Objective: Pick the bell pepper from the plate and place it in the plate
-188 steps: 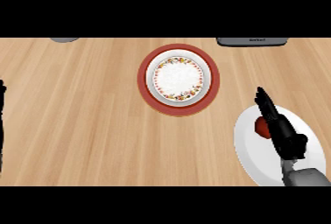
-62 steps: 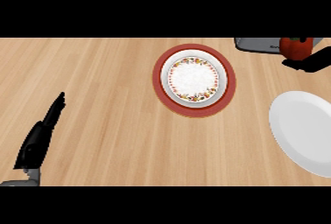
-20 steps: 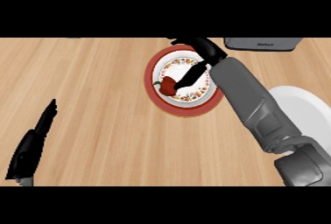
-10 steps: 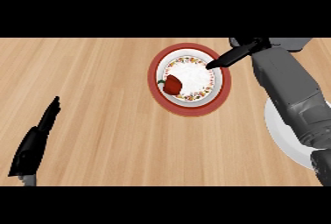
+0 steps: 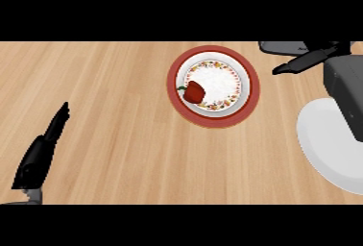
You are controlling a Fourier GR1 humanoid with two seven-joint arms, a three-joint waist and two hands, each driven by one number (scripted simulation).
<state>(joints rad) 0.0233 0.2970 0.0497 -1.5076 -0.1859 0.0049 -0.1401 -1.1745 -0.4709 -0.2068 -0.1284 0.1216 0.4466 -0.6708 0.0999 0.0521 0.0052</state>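
Resting at the view's lower left edge, the left hand (image 5: 41, 153) lies over the wooden counter (image 5: 120, 96) with its fingers straight and close together, holding nothing. It is well apart from everything else, so it poses little risk.

Toward the middle, the bell pepper (image 5: 194, 92) sits inside the red-rimmed patterned plate (image 5: 249, 96), on the left part of the decorated ring and reaching into the white centre. The placing therefore looks done. The weak point is how near the pepper lies to that plate's left side. Whether it leans on the raised rim or lies flat cannot be told from this steep angle. If it is only propped there, a jolt to the plate could tip it over the rim and onto the counter.

Further right, the right hand (image 5: 306, 61) hangs clear of the patterned plate, its fingers straight and extended leftward, clamped on nothing. It is just beside a grey object (image 5: 284, 46) at the top edge, and its forearm crosses above the white plate (image 5: 333, 149). A careless sweep of that arm could knock the grey object or clip either plate. A low pass back over the patterned plate is the most likely way to dislodge the pepper.
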